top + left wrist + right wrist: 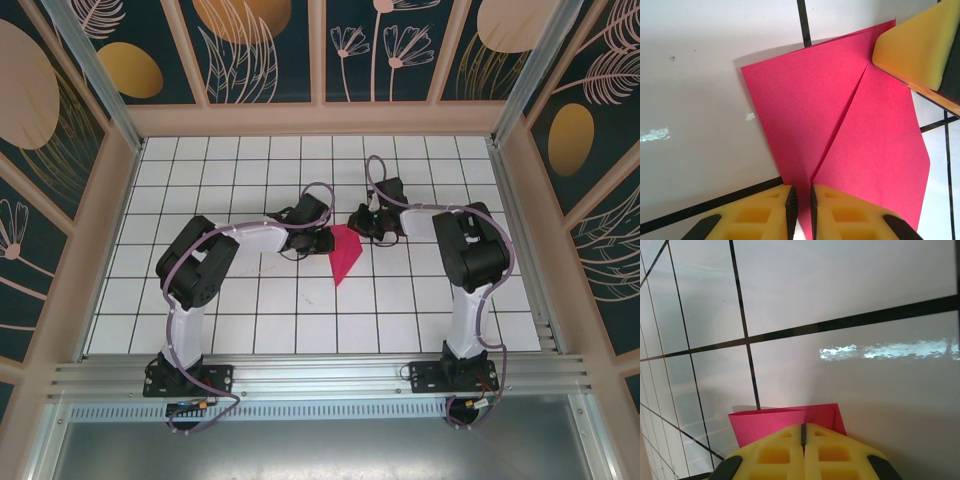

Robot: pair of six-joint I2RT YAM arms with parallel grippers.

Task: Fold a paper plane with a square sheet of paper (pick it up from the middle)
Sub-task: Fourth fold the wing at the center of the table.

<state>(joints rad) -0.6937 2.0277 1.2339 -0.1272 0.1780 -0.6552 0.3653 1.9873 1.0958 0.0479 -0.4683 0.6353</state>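
Observation:
The magenta-pink sheet of paper (344, 256) lies mid-table, creased into a pointed, plane-like wedge whose tip points toward the near edge. In the left wrist view the paper (805, 110) shows a centre crease running into my left gripper (801, 212), whose jaws are part open around that fold. From above, the left gripper (326, 243) sits at the paper's left edge. My right gripper (359, 227) is at its far right corner. That gripper (803, 432) is shut, its tips resting over the paper's (765, 422) edge. One of its yellow fingers (915, 45) lies on the corner.
The white tiled floor (250, 300) is bare in front of and behind the paper. Patterned walls (80, 260) close in the left, right and far sides. A metal rail (320, 375) carrying both arm bases runs along the near edge.

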